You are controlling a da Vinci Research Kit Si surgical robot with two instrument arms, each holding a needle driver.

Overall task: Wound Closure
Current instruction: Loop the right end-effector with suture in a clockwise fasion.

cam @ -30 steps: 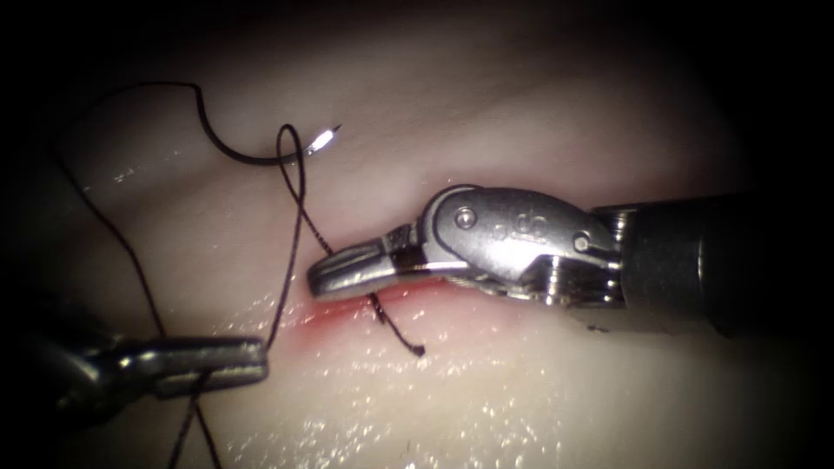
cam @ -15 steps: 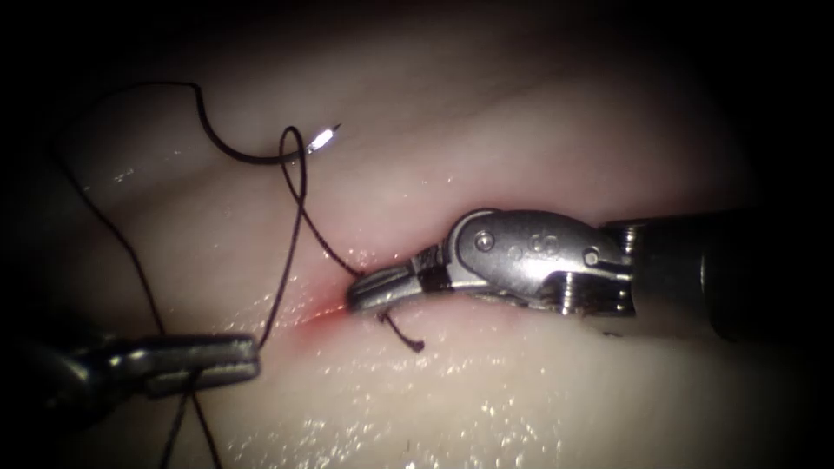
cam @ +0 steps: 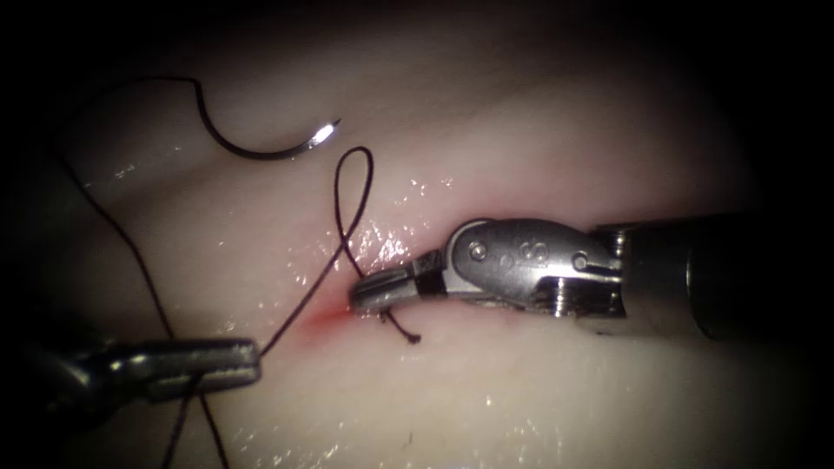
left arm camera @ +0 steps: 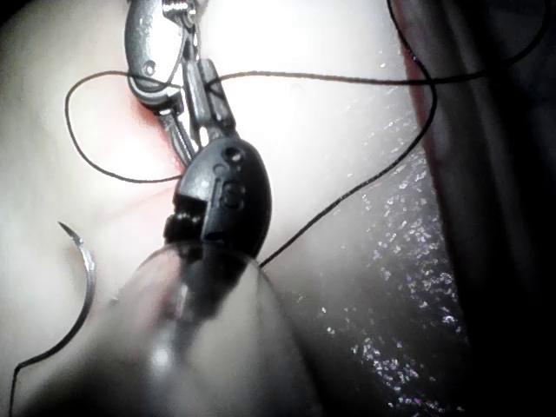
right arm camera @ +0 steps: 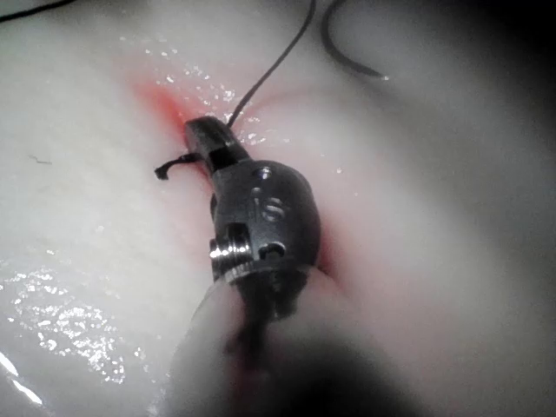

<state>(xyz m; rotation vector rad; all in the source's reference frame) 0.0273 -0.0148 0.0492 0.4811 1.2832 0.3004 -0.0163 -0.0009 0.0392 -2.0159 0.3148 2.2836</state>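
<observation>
Thread [cam: 343,204] loop has slid off the needle [cam: 252,148] since 1.0 s ago & now stands free beside it, nearer the cut [cam: 326,320]; knot likely drawing down. Needle lies loose on tissue [cam: 521,130], up-left of cut, not in it. Right tool [cam: 378,293]: fingers shut, lying over thread at cut. Left tool [cam: 221,360], left of cut: fingers pressed on long strand. Cut itself partly hidden under right tool.

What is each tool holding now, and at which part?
Left tool: dark thread, along its run. Right tool: nothing, lying over the thread at the cut. Curved steel needle lies free.
</observation>
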